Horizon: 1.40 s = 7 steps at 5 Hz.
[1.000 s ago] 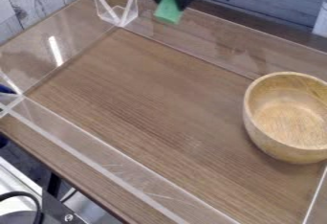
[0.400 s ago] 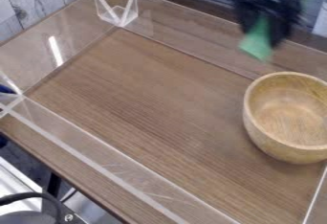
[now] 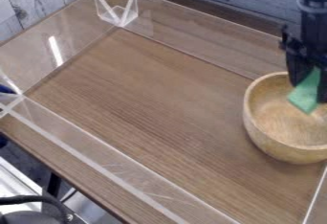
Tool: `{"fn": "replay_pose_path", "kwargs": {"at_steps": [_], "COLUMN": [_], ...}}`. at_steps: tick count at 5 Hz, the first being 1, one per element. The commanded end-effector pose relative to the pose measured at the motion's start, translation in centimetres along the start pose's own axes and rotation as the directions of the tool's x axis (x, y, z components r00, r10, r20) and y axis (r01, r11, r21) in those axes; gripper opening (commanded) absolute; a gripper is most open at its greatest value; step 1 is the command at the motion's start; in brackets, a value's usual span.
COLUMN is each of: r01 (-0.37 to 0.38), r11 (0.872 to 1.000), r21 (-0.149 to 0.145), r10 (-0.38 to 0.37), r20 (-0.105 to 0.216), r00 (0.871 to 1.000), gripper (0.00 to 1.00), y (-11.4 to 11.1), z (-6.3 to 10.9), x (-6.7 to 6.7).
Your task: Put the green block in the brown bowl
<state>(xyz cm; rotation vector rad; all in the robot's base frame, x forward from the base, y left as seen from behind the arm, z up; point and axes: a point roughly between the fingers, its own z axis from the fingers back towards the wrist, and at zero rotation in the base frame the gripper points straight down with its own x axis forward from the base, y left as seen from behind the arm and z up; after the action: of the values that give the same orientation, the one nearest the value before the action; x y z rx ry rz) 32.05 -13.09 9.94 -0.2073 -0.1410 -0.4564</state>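
The end effector (image 3: 307, 82) grips the block (image 3: 307, 93), which hangs upright from it over the bowl (image 3: 270, 125), its lower end inside the rim. The bowl sits at the worktop's (image 3: 153, 103) right side.

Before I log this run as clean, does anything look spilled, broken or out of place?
Nothing stands out. The end effector holds the green block over the brown bowl, which sits upright on the wooden table. No spill or damage shows.
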Motion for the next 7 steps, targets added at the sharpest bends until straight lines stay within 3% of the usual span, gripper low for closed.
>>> {"fn": "replay_pose_path", "kwargs": {"at_steps": [1, 3, 7], "r01": [0.019, 0.019, 0.004], "r11": [1.0, 1.0, 1.0], "r21": [0.001, 0.0, 0.004], "r10": [-0.019, -0.019, -0.004], "r20": [0.038, -0.004, -0.018], "r00": [0.999, 1.0, 1.0], "gripper": [0.0, 0.0, 0.0], "y": [-0.2, 0.4, 1.6], "z": [0.0, -2.2, -2.5], "x": [1.1, 1.2, 1.5]}}
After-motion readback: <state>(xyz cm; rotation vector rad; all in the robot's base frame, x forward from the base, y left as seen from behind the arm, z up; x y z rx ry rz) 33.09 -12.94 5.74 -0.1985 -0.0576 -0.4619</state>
